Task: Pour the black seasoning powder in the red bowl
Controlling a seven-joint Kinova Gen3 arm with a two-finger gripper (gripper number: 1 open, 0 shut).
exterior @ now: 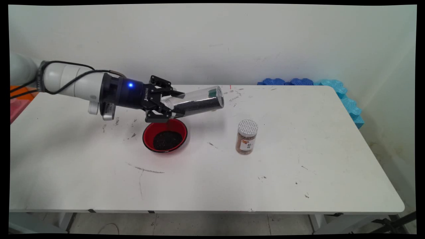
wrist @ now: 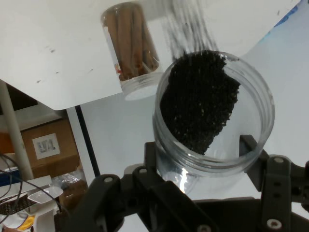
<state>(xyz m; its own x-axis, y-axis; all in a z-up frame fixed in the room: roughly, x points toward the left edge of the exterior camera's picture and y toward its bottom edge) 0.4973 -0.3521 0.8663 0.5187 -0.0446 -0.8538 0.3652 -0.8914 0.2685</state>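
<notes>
- The gripper (exterior: 166,103) is clamped on a clear jar (exterior: 196,101), fingers pinching it close to the open mouth, so the jar sticks out sideways from the hand toward 3 o'clock.
- The jar is tipped well over, mouth end lowest and sitting right above the red bowl (exterior: 165,135). Looks like that tilt is what lets the contents slide toward the opening.
- In the hand view you look straight into the jar mouth (wrist: 212,113): black grains (wrist: 198,104) are banked along one side of the inside, not filling it.
- The bowl sits just under the gripper, at about 6 o'clock from it, and already has a dark pile of the same-looking black stuff in the middle. No stream shows between jar and bowl in the main view, but the hand view shows some falling.
- A second jar (exterior: 247,136) with a white lid and brown contents stands upright on the table (exterior: 298,149), off at roughly 4 o'clock from the gripper, apart from the bowl and not touched by anything.
- Blue foam (exterior: 335,87) lines the table's far right edge, well away from all this.
</notes>
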